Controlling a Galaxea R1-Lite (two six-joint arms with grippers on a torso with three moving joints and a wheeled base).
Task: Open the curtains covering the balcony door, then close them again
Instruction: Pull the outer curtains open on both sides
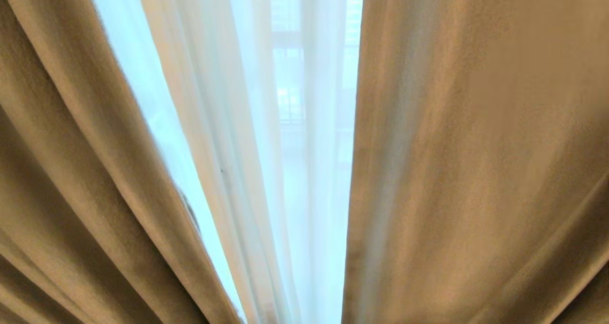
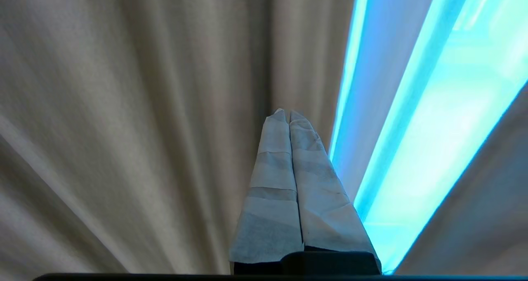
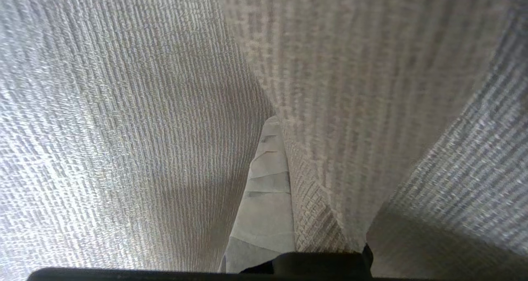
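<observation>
The left gripper (image 2: 287,112) has its fingers pressed together and empty, near the left tan curtain (image 1: 71,171). Between the two tan panels, the sheer curtain (image 1: 266,171) fills the bright gap. The right gripper (image 3: 277,122) is closed on a fold of the right tan curtain (image 1: 476,171).

Head view: I see left heavy curtain (image 1: 71,181) on left, right heavy curtain (image 1: 476,171) on right, gap between. Sheer curtain (image 1: 266,171) hangs in gap, behind both. My left gripper (image 2: 288,115) sits before left panel, beside gap. My right gripper (image 3: 275,122) sits in fold of heavy cloth (image 3: 350,107).
</observation>
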